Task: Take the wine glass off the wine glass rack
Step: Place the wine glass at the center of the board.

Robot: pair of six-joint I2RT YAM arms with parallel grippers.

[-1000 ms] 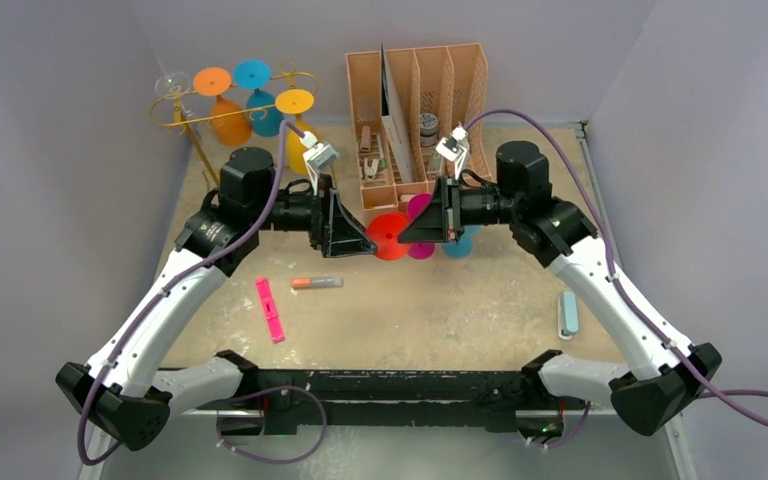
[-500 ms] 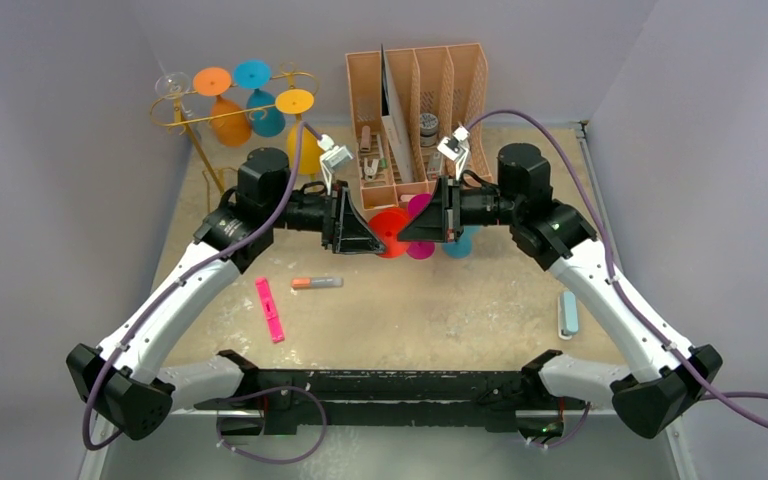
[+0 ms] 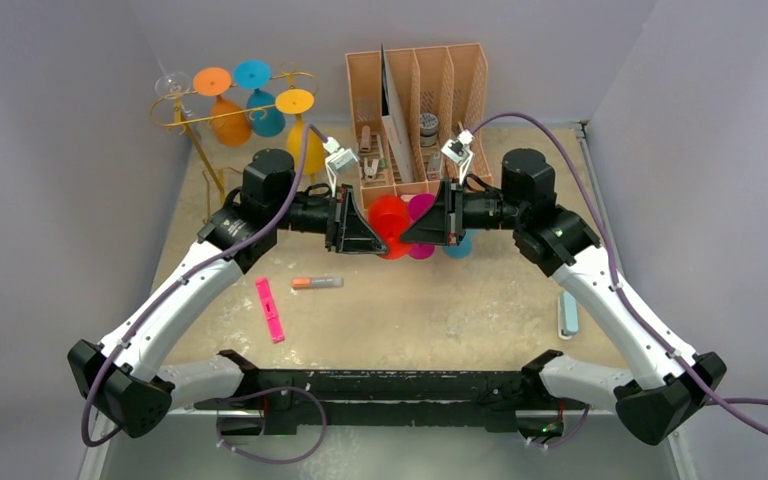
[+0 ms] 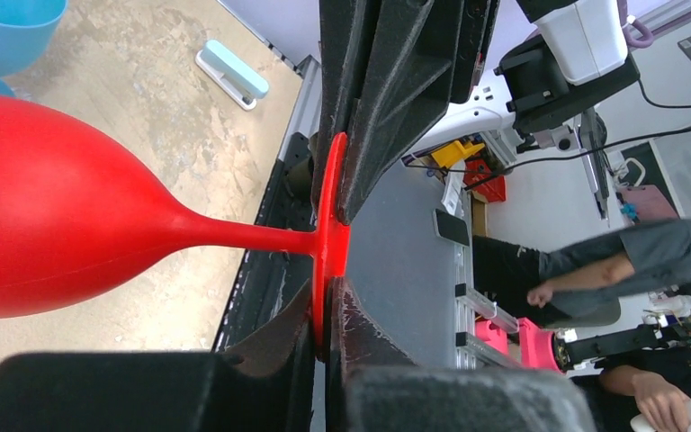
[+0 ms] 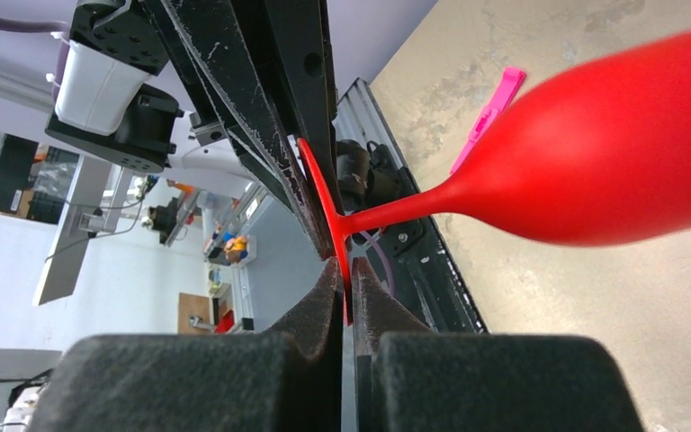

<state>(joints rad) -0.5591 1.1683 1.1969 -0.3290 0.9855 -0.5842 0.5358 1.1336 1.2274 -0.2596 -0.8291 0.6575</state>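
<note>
My left and right jaws are both pinched shut on the thin foot (image 4: 327,236) of the red wine glass (image 4: 63,211), bowl hanging down above the worktop (image 3: 440,300), probably mid-handover, the gold wine glass rack (image 3: 200,150) well beyond my left jaws.

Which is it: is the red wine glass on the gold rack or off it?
Off. The left gripper and right gripper pinch the red wine glass by its foot, clear of the wine glass rack.
</note>
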